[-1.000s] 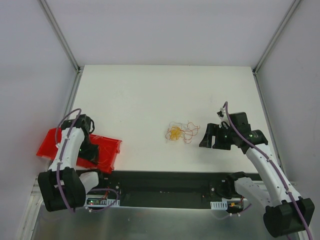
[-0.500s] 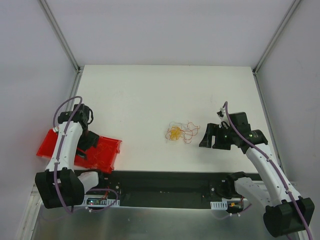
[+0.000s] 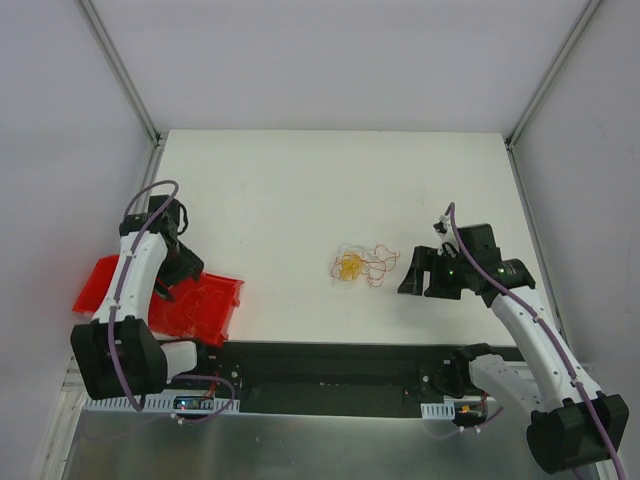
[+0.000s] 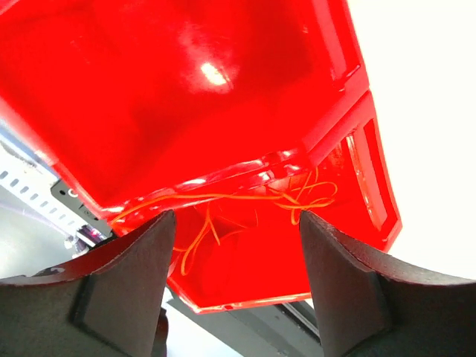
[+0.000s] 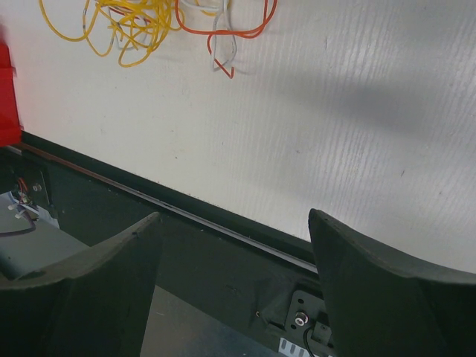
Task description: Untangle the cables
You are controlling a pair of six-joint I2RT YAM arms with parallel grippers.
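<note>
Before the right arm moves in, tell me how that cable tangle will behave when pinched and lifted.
Probably floppy: the cables lie in loose, thin curls on the table, so they should droop from a pinch. Likely very light, so a push may just slide them. The yellow loops and red strands overlap, so lifting one will likely drag the others.

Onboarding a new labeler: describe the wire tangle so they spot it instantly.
On the white table, look slightly right of centre, towards the front edge, just left of the right arm's fingers. The tangle is a loose curl of hair-thin yellow, red and whitish strands, unlike the thick purple cables on the arms.
</note>
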